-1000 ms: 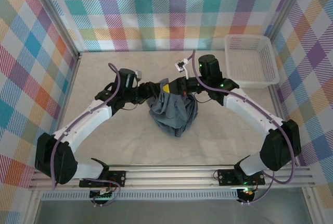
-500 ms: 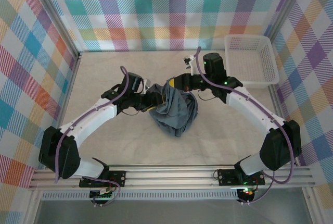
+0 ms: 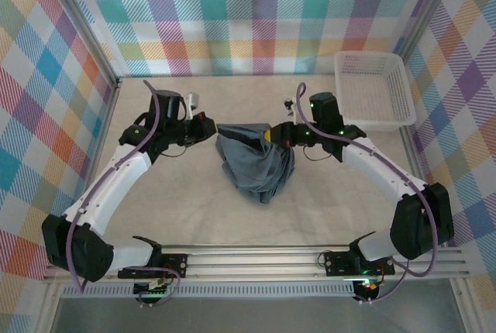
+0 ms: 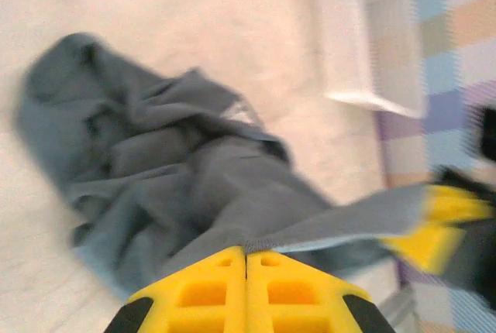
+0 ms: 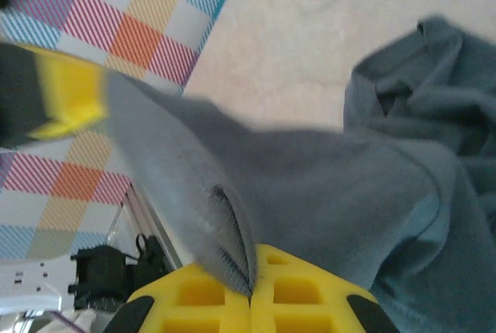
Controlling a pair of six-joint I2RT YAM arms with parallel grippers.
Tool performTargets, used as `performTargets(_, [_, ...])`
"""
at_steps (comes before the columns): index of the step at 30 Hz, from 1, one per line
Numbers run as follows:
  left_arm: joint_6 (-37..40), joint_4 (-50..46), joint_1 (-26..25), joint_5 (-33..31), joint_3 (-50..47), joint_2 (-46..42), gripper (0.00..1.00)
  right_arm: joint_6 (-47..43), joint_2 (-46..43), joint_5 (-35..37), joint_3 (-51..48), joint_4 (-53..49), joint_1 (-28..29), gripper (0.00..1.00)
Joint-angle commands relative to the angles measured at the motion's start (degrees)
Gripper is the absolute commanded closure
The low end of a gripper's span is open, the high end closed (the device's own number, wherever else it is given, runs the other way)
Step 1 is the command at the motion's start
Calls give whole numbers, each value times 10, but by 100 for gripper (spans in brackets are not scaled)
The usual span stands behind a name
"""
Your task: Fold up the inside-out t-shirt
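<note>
**Inspector:** Item under inspection, and where is it?

**Assistant:** The grey t-shirt (image 3: 256, 164). It sits bunched in a heap at the middle of the table (image 3: 178, 201), between the two arms and well apart from the white mesh basket (image 3: 372, 89) in the far right corner.

**Inspector:** Orientation?

**Assistant:** From above, the heap is broad at its far side and narrows to a blunt point toward the arm bases. Its long axis runs far to near, with the near tip leaning slightly right. The far edge is drawn taut from left to right as a straight band. Neck and sleeves cannot be told apart among the folds.

**Inspector:** State of the tools?

**Assistant:** The left gripper (image 3: 211, 126) is at the band's left end and the right gripper (image 3: 270, 135) at its right end. In the left wrist view, the yellow fingers (image 4: 225, 267) are pressed together with a cloth edge caught at their seam. In the right wrist view, the fingers (image 5: 302, 271) are closed on a ribbed hem. Both grippers hold the shirt.

**Inspector:** Contact with the surface?

**Assistant:** The bulk lies crumpled on the table. The stretched band rises from it to the two grippers.

**Inspector:** Surroundings and obstructions?

**Assistant:** The checked walls (image 3: 232, 15) enclose three sides, and an aluminium rail (image 3: 256, 259) at the near edge carries the bases. The forearms reach in from either side and flank the heap. The right arm's wrist lies between the shirt and the basket, close beside the basket's near left corner.
</note>
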Motion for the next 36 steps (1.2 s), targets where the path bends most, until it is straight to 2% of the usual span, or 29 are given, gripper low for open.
performTargets(1, [5, 10, -21, 70, -4, 16, 100, -11, -1, -56, -13, 0, -1, 85])
performTargets(3, [18, -5, -35, 56, -9, 21, 100, -6, -23, -26, -13, -5, 0, 65])
performTargets(4, [17, -4, -37, 57, -12, 22, 100, -5, -37, 3, -14, -11, -1, 60])
performTargets(6, [11, 4, -42, 62, -15, 24, 100, -3, -81, 77, -26, -10, 5, 55])
performTargets(8, [10, 7, -46, 56, -11, 26, 100, -11, -125, 171, -50, 8, 33, 50])
performTargets(10, [9, 9, -48, 50, -6, 30, 100, -57, -161, 280, -72, 31, 97, 47])
performTargets(12, [8, 13, -50, 49, -3, 35, 100, -109, -170, 360, -79, 51, 154, 44])
performTargets(15, [7, 17, -55, 50, 0, 41, 100, -128, -128, 412, -56, 32, 164, 40])
performTargets(18, [8, 8, -57, 49, 7, 45, 100, -184, -42, 391, 16, -49, 164, 37])
performTargets(22, [16, -5, -56, 41, 13, 38, 100, -171, 48, 373, 98, -122, 157, 35])
performTargets(28, [27, -22, -56, 7, 18, 21, 100, -145, 99, 286, 124, -142, 135, 38])
performTargets(29, [32, -28, -56, 4, 23, 21, 100, -145, 99, 274, 123, -140, 133, 43])
performTargets(32, [49, -56, -51, -25, 37, 15, 100, -122, 95, 290, 128, -162, 116, 67])
performTargets(33, [57, -69, -45, -36, 44, 10, 100, -110, 93, 302, 130, -175, 104, 72])
performTargets(36, [77, -101, -21, -51, 58, -3, 100, -94, 82, 308, 132, -210, 68, 76])
